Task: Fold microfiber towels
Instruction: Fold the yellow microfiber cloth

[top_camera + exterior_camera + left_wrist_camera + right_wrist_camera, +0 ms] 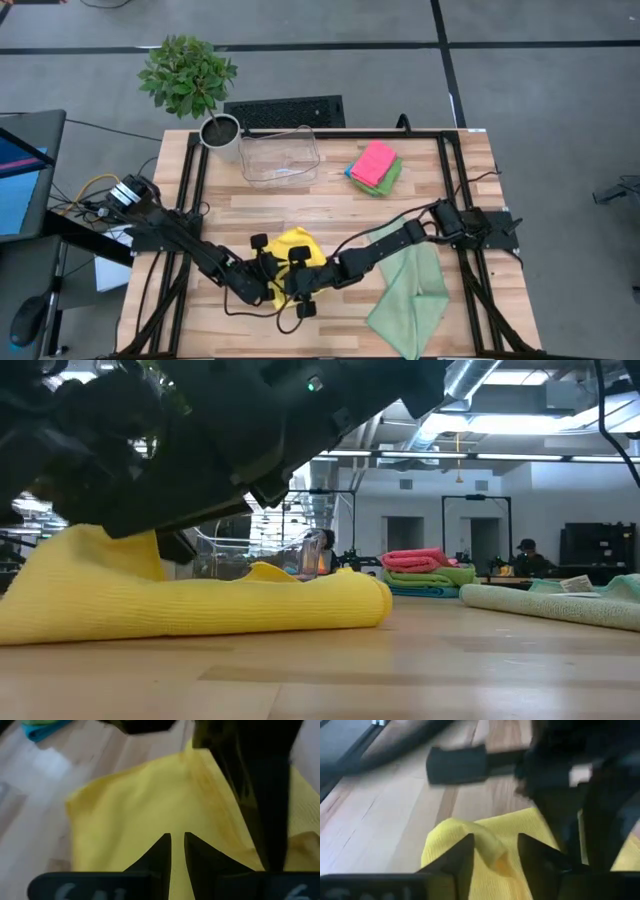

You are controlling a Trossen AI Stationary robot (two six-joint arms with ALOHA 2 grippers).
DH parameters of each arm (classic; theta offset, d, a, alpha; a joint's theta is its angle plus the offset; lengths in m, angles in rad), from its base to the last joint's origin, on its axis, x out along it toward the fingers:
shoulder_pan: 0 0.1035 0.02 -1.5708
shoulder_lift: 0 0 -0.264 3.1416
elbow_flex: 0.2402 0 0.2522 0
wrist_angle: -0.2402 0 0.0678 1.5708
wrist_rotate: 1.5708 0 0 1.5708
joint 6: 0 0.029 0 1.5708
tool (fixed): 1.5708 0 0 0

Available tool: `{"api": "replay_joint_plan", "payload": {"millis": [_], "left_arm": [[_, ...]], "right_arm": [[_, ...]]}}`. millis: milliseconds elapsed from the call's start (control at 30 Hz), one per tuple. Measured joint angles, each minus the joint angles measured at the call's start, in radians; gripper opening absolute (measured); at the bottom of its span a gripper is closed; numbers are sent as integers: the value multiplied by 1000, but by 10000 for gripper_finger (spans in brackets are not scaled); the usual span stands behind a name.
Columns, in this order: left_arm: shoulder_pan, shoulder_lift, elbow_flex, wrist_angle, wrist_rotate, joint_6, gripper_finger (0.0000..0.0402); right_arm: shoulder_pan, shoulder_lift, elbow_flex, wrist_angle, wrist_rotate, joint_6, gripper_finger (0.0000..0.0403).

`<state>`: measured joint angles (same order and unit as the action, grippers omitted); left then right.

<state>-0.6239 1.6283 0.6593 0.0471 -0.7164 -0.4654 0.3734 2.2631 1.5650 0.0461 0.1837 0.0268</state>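
Grippers meet over the yellow towel (pixel 292 250) at the table's (pixel 340 215) near edge.

Left gripper (pixel 177 851) has its fingers pinched nearly together on the cloth; the right gripper (pixel 495 851) stands parted astride a raised fold, gripping nothing, by my reading. Both sit directly on the towel, equally near. A sage green towel (pixel 410 290) lies just to the right; folded ones (pixel 375 165) are stacked farther back.

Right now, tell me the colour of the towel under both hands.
Yellow towel; the low view shows it best.
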Motion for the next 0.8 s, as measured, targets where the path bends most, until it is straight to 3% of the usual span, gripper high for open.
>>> {"api": "replay_joint_plan", "payload": {"millis": [200,467,667,800], "left_arm": [[-6,-151,22,-173,-38,-28,45],[-49,-260,25,-202,-94,-48,45],[-98,-230,23,-168,-110,-111,45],[-158,-230,24,9,-131,-64,45]], "right_arm": [[13,-70,-1,-41,0,-7,225],[19,-153,1,-230,-3,-19,230],[19,-151,-63,-290,-15,-25,230],[14,-158,-66,-220,-83,-41,230]]}}
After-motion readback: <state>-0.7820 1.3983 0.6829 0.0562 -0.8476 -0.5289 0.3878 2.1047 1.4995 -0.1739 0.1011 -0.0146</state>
